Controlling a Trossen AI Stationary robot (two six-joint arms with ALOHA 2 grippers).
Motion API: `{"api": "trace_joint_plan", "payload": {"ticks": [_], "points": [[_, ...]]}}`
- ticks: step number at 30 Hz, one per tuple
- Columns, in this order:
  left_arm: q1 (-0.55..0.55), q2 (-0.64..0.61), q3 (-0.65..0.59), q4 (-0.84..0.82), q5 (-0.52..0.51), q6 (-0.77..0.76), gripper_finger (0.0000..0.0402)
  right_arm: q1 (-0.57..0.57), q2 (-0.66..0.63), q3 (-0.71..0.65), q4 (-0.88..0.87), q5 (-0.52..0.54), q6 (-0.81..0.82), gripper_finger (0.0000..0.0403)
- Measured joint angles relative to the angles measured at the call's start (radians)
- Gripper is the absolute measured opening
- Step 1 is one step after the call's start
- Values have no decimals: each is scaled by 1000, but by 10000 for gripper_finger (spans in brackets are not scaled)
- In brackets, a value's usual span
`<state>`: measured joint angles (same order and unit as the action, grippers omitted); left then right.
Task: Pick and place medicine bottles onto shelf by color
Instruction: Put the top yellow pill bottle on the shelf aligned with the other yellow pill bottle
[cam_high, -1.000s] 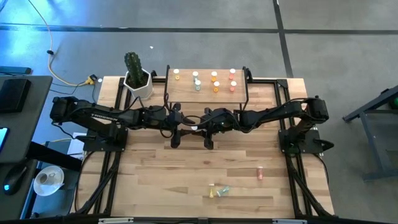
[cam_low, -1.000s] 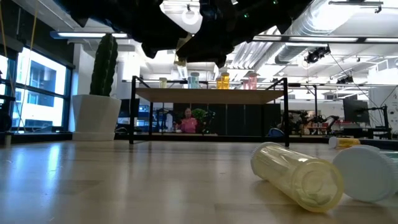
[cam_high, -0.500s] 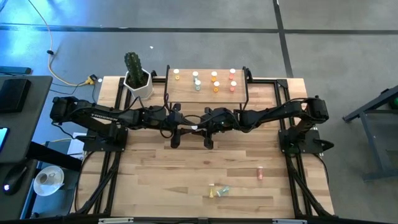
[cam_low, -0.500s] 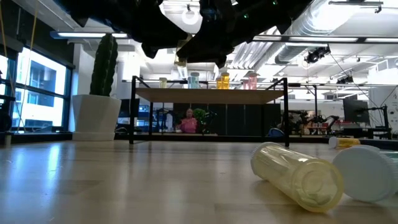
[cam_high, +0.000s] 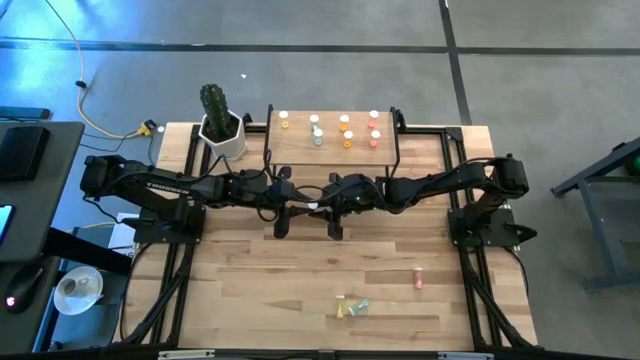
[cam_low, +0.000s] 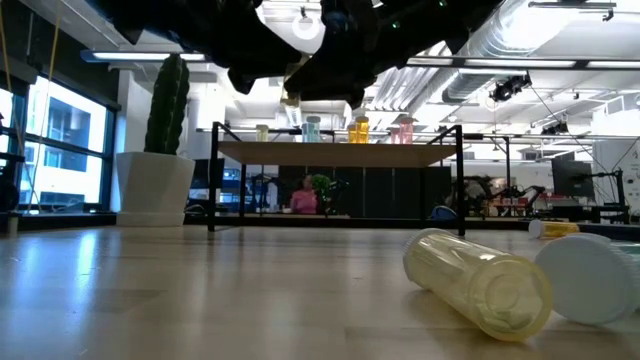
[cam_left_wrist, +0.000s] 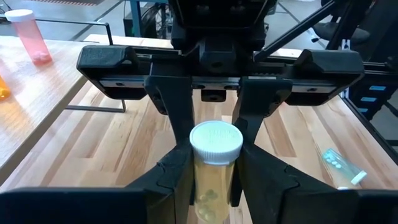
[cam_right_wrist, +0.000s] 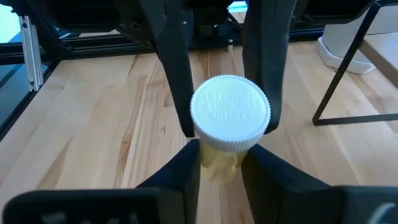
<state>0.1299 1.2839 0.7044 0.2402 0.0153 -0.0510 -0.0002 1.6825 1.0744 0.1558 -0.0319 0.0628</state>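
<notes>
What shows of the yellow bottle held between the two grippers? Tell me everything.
The yellow bottle is a small translucent plastic vial with a ribbed white round cap and pale pills inside. It hangs cap-up above the tabletop, mid-table in front of the shelf. The left gripper and the right gripper both appear clamped on it from opposite sides. Nothing else touches it.

honestly almost zero movement on the table, main change is the left gripper, closed a bit more onto the bottle
</notes>
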Motion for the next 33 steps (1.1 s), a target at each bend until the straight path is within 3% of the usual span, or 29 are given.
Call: {"api": "trace_joint_plan", "payload": {"ticks": [8,13,22,33], "points": [[0,-1,0,0,-16,0,108,0,-8,0,-6,5,6,165],[0,-1,0,-2,-58,1,108,-8,-48,0,-55,5,0,191],[3,-45,1,-6,-188,60,107,-58,-163,0,-210,5,15,195],[87,-227,-13,-65,-389,134,107,-105,-302,0,-304,5,0,195]]}}
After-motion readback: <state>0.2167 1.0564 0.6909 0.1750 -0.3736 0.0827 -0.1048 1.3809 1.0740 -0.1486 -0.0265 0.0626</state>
